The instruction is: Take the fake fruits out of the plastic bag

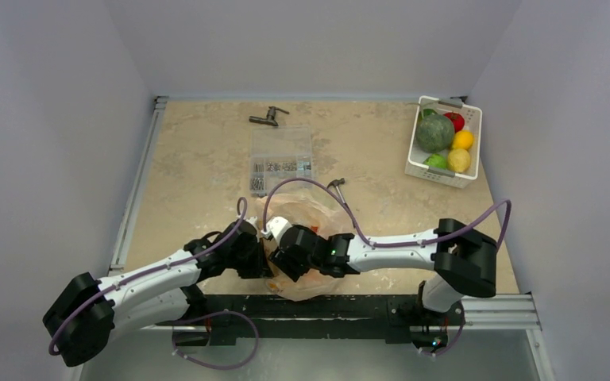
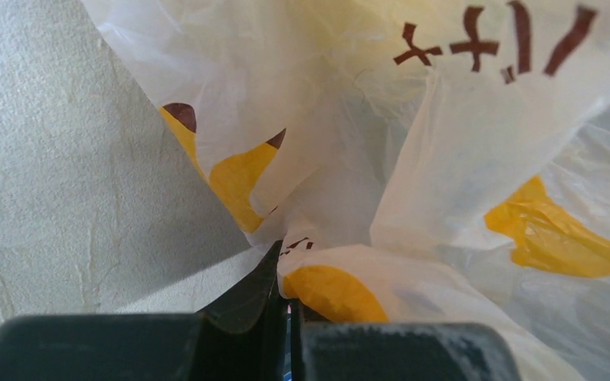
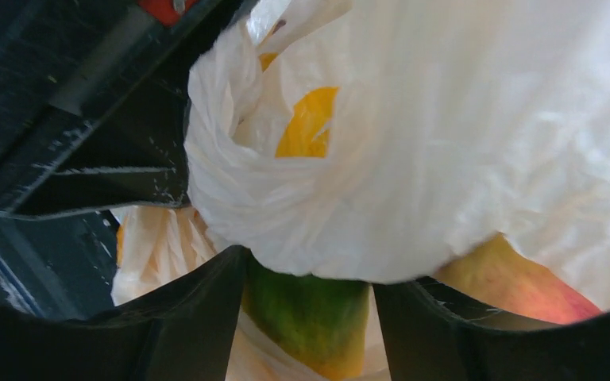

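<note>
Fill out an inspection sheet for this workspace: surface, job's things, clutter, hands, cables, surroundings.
Surface: beige stone-look tabletop, no spills seen.
Job's things: thin translucent peach-white printed plastic bag between both arms; glossy green-yellow fake fruit and red-yellow fake fruit under its folds.
Clutter: clear plastic parts box; dark metal tool; white slotted basket holding other fruit pieces.
Hands: left hand shut on a bag fold; right hand straddles the green-yellow fruit, grip unclear.
Cables: purple cables loop over the bag and arms.
Surroundings: plain grey walls; nothing else seen.
</note>
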You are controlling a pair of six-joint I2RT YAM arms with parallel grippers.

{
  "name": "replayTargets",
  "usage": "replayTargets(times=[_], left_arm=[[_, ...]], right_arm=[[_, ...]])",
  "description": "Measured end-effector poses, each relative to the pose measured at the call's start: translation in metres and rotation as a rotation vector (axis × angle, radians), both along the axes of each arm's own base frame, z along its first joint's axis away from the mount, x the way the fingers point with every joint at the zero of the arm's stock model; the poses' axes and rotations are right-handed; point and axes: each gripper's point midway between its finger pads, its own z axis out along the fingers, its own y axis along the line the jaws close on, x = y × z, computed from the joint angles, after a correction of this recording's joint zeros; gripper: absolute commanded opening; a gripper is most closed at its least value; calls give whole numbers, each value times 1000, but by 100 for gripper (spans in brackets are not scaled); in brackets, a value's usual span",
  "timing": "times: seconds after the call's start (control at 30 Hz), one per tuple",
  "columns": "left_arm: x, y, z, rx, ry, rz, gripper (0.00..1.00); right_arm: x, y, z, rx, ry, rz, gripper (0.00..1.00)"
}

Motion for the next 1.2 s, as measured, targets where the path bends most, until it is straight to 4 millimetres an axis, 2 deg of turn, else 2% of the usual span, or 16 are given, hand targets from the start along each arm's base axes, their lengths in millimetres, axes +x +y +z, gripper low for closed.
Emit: replayTargets(times=[0.17,0.3,0.33,0.43,0.5,0.57,0.63,0.73,0.8,0.97,1.2], left_arm=[[0,0,1,-5,-1,4,0],[1,0,3,-13,-10,9,0],[0,1,3,-8,-8,10,0],[-1,3,4,-6,-10,12,0],[1,4,7,-8,-24,18,0],[1,7,7,2,-30,25,0],[2,8,9,16,-30,31,0],[9,6,17,25,-44,33,0],[14,2,23,29,-55,33,0],[19,5,29,65,-67,36,0],[22,8,45,24,-120,65,0]], right_arm=[[-8,-5,-20,-74,23,48,70],[-8,-6,-28,-98,20,57,60],[-5,-5,-29,-103,6,49,52],[-2,-5,-26,-96,-7,29,38],[1,-3,-21,-74,-21,1,23],[8,1,-9,-28,-48,-35,10],[15,8,10,48,-80,-73,2],[25,16,39,168,-133,-131,0],[29,18,51,229,-157,-155,0],[33,24,68,338,-174,-189,0],[8,21,77,520,-106,-99,0]])
